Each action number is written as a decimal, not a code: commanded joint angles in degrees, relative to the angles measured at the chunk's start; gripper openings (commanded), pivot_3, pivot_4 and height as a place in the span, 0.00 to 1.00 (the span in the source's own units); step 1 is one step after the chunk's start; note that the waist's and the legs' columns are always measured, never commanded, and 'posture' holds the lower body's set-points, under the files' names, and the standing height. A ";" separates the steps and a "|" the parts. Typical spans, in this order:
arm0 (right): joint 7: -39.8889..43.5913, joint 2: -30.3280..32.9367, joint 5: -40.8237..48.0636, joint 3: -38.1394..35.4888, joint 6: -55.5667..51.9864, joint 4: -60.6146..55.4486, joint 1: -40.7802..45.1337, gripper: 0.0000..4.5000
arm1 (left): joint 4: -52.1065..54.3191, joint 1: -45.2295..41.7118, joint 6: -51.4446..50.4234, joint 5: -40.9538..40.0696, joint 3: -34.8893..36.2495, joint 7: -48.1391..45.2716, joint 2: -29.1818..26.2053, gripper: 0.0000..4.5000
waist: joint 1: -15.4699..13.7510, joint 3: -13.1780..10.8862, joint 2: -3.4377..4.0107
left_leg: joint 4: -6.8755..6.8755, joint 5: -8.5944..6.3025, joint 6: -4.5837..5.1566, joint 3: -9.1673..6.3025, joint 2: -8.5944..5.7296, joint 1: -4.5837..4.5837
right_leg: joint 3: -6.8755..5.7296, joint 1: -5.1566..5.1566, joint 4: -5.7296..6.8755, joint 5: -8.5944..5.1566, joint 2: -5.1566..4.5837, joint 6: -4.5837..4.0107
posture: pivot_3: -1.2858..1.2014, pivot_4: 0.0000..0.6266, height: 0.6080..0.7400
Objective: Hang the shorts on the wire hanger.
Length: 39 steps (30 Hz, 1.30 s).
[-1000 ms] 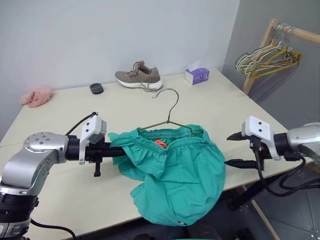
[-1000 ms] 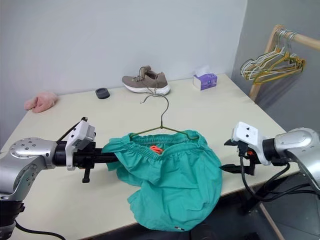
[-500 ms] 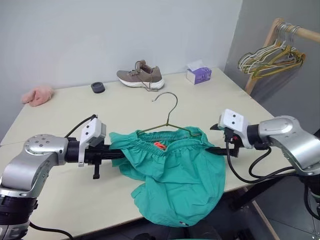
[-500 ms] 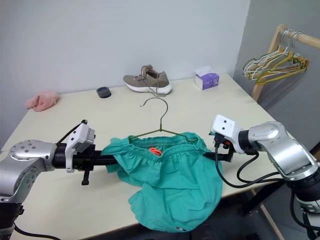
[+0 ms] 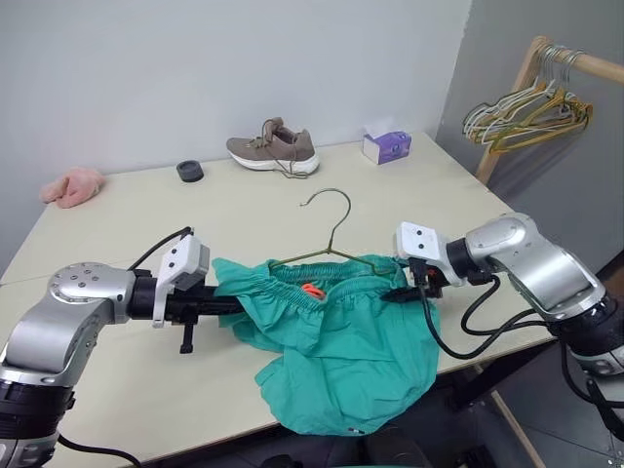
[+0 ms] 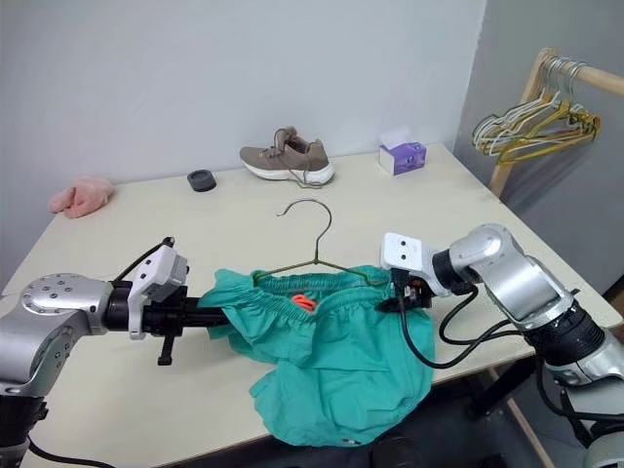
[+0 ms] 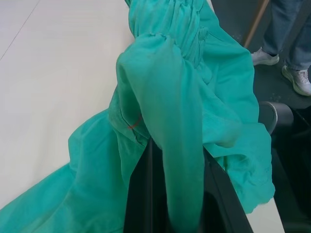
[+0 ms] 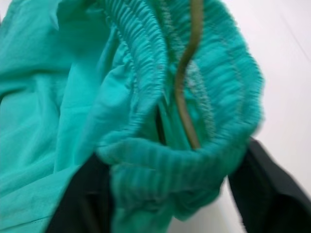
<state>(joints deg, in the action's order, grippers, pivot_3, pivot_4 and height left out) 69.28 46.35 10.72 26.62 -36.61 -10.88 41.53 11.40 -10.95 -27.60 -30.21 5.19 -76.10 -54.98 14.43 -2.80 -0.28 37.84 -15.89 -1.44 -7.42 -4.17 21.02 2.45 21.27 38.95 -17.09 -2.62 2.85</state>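
The teal-green shorts [image 5: 341, 351] are held up above the table's front edge, their legs hanging over it. My left gripper [image 5: 229, 304] is shut on the left end of the gathered waistband, and green fabric wraps over its fingers [image 7: 141, 194]. My right gripper [image 5: 398, 291] is at the waistband's right end, its two black fingers [image 8: 265, 174] pressed against either side of the bunched elastic. The olive wire hanger [image 5: 338, 222] is up off the table, with its hook pointing away from me. Its lower part sits inside the waistband, and its wire [image 8: 187, 87] runs along the elastic. An orange drawstring tip [image 5: 312, 290] shows in the opening.
A tan shoe [image 5: 273, 151], a purple tissue box [image 5: 386, 146], a small black round object [image 5: 189, 172] and a pink cloth [image 5: 70, 185] sit along the table's far side. A wooden rack with bunched hangers [image 5: 526, 112] stands at the right. A person's legs [image 7: 291, 43] stand beyond the table.
My right gripper has swung in from the right to the waistband's right end, and its fingers have closed in on the elastic. My left gripper has kept its hold and place.
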 commanded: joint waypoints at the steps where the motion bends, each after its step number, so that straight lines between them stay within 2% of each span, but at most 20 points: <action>1: 1.65 -0.20 -1.65 0.02 2.64 -0.22 1.48 0.33 | 1.26 -1.60 -0.54 -1.41 1.01 0.28 -0.09 0.00 | 0.01 0.00 0.00 | 0.00 0.00 0.00 0.00 0.00 0.00 | 0.00 0.00 0.00 0.00 0.00 0.00 | 0.40 0.00 1.00; 5: 1.89 -1.06 -1.69 -0.85 3.10 -0.39 1.13 0.02 | 1.76 -2.09 -2.25 -2.89 1.42 0.79 0.48 0.00 | 0.01 0.00 0.00 | 0.00 0.00 0.00 0.00 0.00 0.00 | 0.00 0.00 0.00 0.00 0.00 0.01 | 0.40 0.00 1.00; 13: 2.69 -0.81 1.11 -4.05 -0.67 -2.30 -0.16 0.01 | -1.12 -2.74 -2.38 -1.05 0.94 2.79 1.43 0.00 | 0.03 0.00 0.00 | 0.01 0.00 0.00 -0.01 0.00 0.00 | -0.01 -0.01 0.02 0.00 0.00 0.00 | 0.39 0.00 1.00; 16: 2.71 -0.20 2.46 -5.45 -2.94 -3.36 -0.94 0.00 | -4.41 -4.15 -1.58 -0.13 1.84 5.56 3.25 0.16 | 0.03 0.01 -0.01 | 0.02 0.00 0.00 -0.02 -0.01 0.00 | -0.01 -0.01 0.02 0.00 0.00 0.00 | 0.39 0.00 1.00; 23: 2.04 2.27 4.64 -8.04 -6.32 -5.48 -3.35 0.00 | -8.65 -6.17 -0.85 -0.90 4.02 7.93 4.95 0.64 | 0.09 0.03 -0.03 | 0.03 0.00 0.00 -0.05 -0.03 0.02 | -0.03 0.00 0.02 0.00 -0.01 0.00 | 0.38 0.00 1.00; 28: 0.52 4.55 5.70 -10.69 -8.84 -6.46 -6.51 0.00 | -13.88 -6.92 4.89 2.31 5.61 10.28 5.22 0.98 | 0.30 0.04 -0.03 | 0.03 0.00 0.00 -0.05 -0.03 0.02 | -0.03 -0.01 0.01 0.00 -0.01 0.01 | 0.37 0.00 1.00; 33: -2.95 6.78 8.05 -16.52 -13.27 -8.74 -13.21 0.00 | -15.19 -7.09 4.45 1.16 7.87 10.39 4.03 0.99 | 0.87 0.05 -0.05 | 0.04 0.00 0.00 -0.06 -0.03 0.07 | -0.04 -0.02 0.01 0.00 -0.02 0.01 | 0.37 0.00 1.00; 36: -5.77 7.38 9.66 -21.07 -16.13 -10.35 -17.98 0.00 | -12.22 -6.82 1.51 -1.09 7.86 9.64 4.33 0.99 | 1.11 0.07 -0.08 | 0.05 0.00 0.00 -0.06 -0.04 0.14 | -0.04 0.00 0.00 0.00 -0.04 0.02 | 0.36 0.00 1.00; 39: -10.95 5.77 11.50 -27.36 -20.62 -12.57 -23.43 0.00 | -6.10 -7.55 -1.01 -3.16 4.69 9.06 6.13 0.99 | 1.39 0.08 -0.09 | 0.06 0.00 0.00 -0.07 -0.06 0.21 | -0.05 0.01 0.00 0.00 -0.05 0.02 | 0.35 0.00 1.00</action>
<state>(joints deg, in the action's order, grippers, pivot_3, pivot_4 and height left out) 61.65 52.81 20.40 4.60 -54.81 -20.73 19.22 0.20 -16.86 -27.30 -31.05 11.28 -66.71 -49.63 15.82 -2.72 -0.37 37.90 -15.89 -1.44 -7.48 -4.22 21.23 2.40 21.29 38.95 -17.09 -2.66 2.87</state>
